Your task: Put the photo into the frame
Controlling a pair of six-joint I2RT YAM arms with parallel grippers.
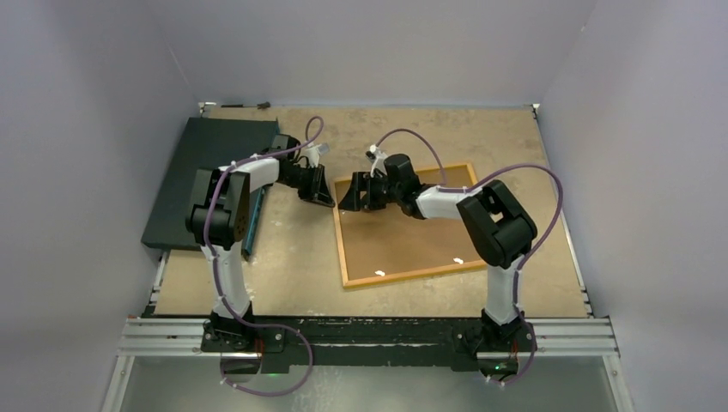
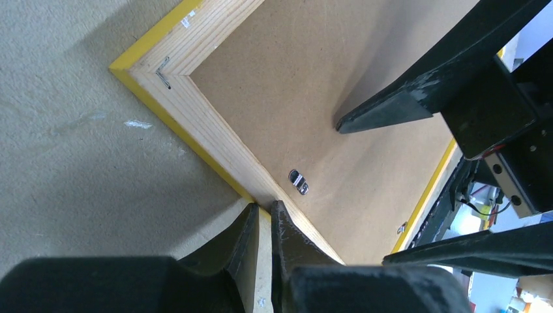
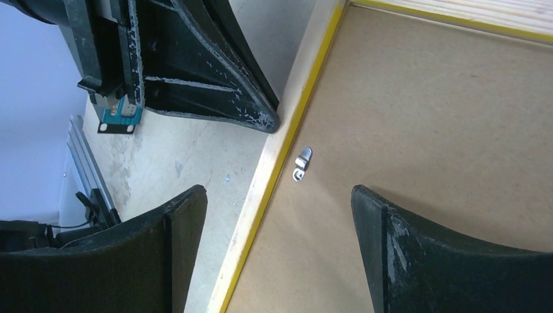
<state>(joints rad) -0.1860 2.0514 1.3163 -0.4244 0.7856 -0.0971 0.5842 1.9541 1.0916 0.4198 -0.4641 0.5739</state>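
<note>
Well, your frame (image 1: 412, 274): it lies flat on the table (image 1: 292, 257), right of centre. The wood-toned back faces up, and the yellow-orange front shows only as a thin line along the edges.
Backing board (image 1: 403, 240): plain brown, it sits inside the frame's wooden rails and fills the opening.
Turn clip (image 3: 302, 164): a small metal tab on the board, just beside the frame's left rail. In your left wrist view it lies just past the fingertips.
Your left gripper (image 1: 318, 190): it is at the far-left part of the frame with its tips down on the left rail. The fingers (image 2: 287, 238) are drawn almost together, and only a sliver of pale wood shows between them. You cannot tell whether they pinch anything.
Your right gripper (image 3: 276, 190): it is spread wide and holds nothing. It hovers over the far-left part of the frame. One finger is above bare table outside the rail, the other is above the board, and the clip lies between them.
The two grippers: they are near each other, meeting from opposite sides of the left rail.
Staple (image 2: 163, 73): a metal staple bridges the mitre joint at one corner of the frame.
Dark slab (image 1: 206, 163): it lies flat at the far left of the table, well apart from the frame and partly under your left arm.
</note>
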